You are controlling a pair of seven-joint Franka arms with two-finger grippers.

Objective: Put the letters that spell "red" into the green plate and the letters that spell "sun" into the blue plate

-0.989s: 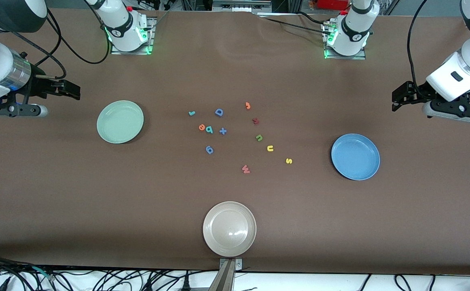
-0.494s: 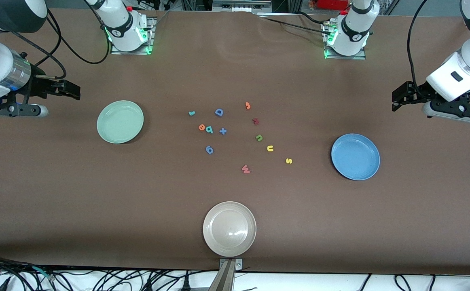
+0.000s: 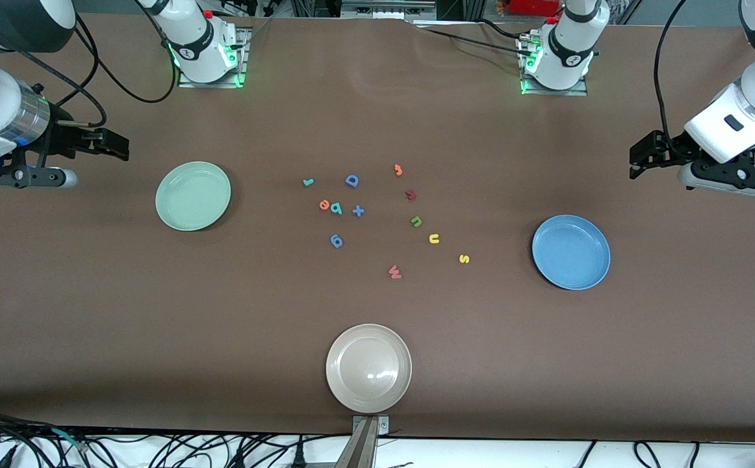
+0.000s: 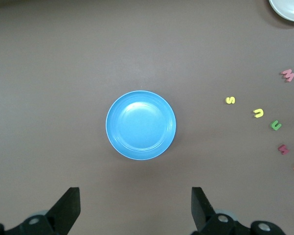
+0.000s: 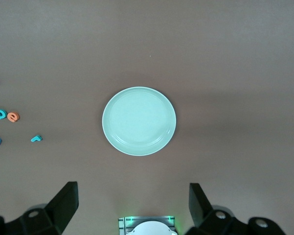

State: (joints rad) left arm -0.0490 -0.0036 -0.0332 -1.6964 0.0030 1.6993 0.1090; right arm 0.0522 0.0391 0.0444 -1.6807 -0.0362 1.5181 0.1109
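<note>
Brown table carries three round rimmed plates: blue plate toward the left arm's end, pale green plate toward the right arm's end, both empty, beige plate nearest the front camera. Left gripper hangs near the blue plate, jaws wide, holding nothing; right gripper near the green plate, same. Tiny foam letters lie mid-table between the plates: teal r, orange e touching teal b; green n, yellow u, yellow s.

green plate on brown table, teal r, orange e, right gripper fingers spread
</note>
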